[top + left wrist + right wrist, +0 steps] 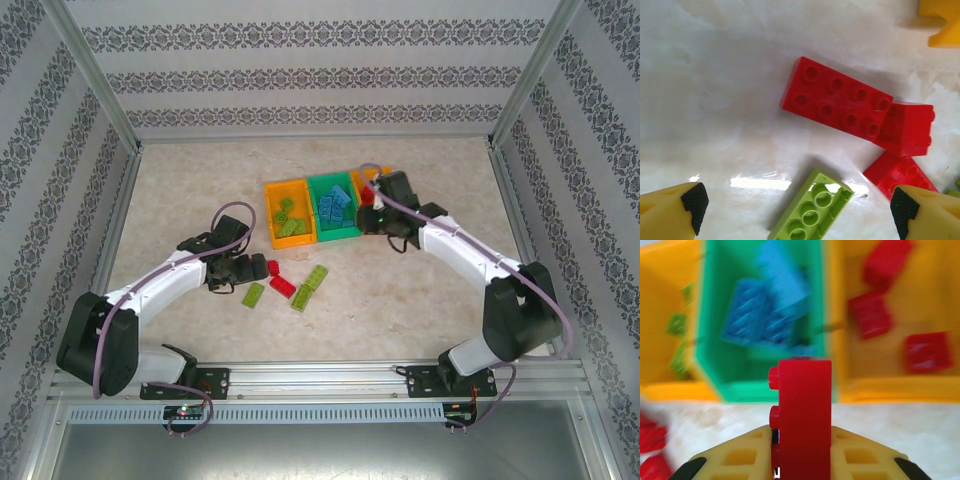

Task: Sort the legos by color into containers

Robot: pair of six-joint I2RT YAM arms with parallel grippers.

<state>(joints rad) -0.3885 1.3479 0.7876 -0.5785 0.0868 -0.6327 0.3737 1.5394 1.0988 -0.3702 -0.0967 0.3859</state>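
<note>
Blurrily, containers (760, 390) lie beyond the lego (805, 410) the right claw (799, 467) grips.

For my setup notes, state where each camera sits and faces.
Top external: above and behind the robot, looking down at the table; left arm, right arm show.
Left wrist: on the left gripper, facing down at loose legos; open fingertips show.
Right wrist: on the right gripper, facing the containers; fingers clamp a red lego.
Shared: top external and right wrist show the containers.
</note>
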